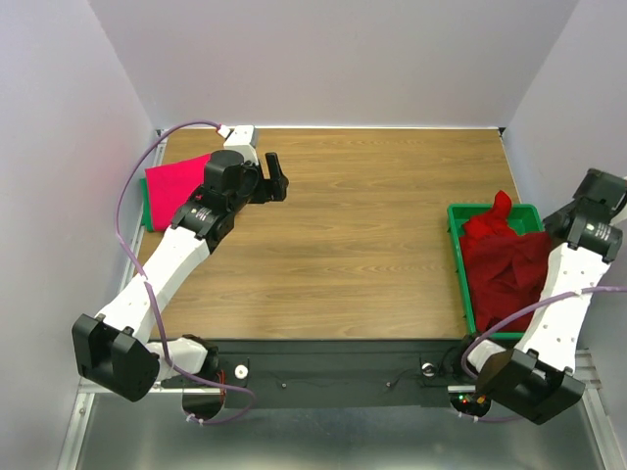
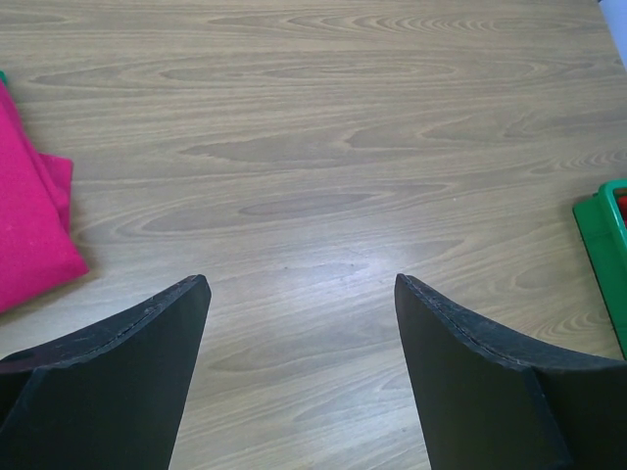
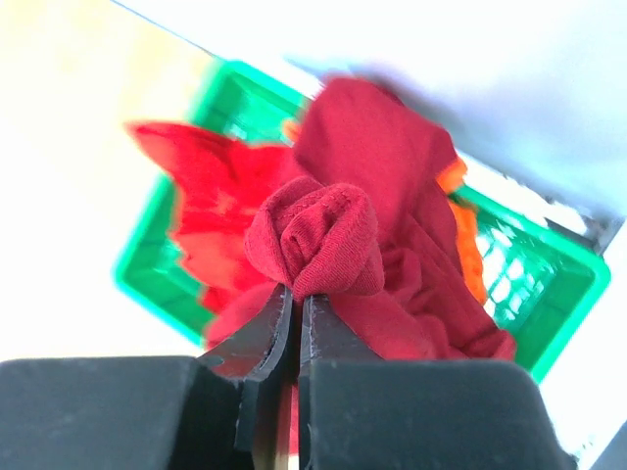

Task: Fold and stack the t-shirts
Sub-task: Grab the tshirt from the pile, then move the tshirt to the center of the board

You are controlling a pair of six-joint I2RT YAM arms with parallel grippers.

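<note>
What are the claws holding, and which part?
The right claw pinches a bunched fold of the dark red t-shirt. The left claw is open, holding nothing.

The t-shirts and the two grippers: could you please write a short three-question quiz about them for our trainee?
1. True or false: the left gripper is holding the folded pink shirt.
2. What is the right gripper shut on? A) a dark red shirt B) an orange shirt C) nothing
3. In a few words: where do the crumpled shirts lie?

Key
1. False: it is open above bare table, and the pink shirt lies off to one side.
2. A
3. In the green tray on the robot's right.
</note>
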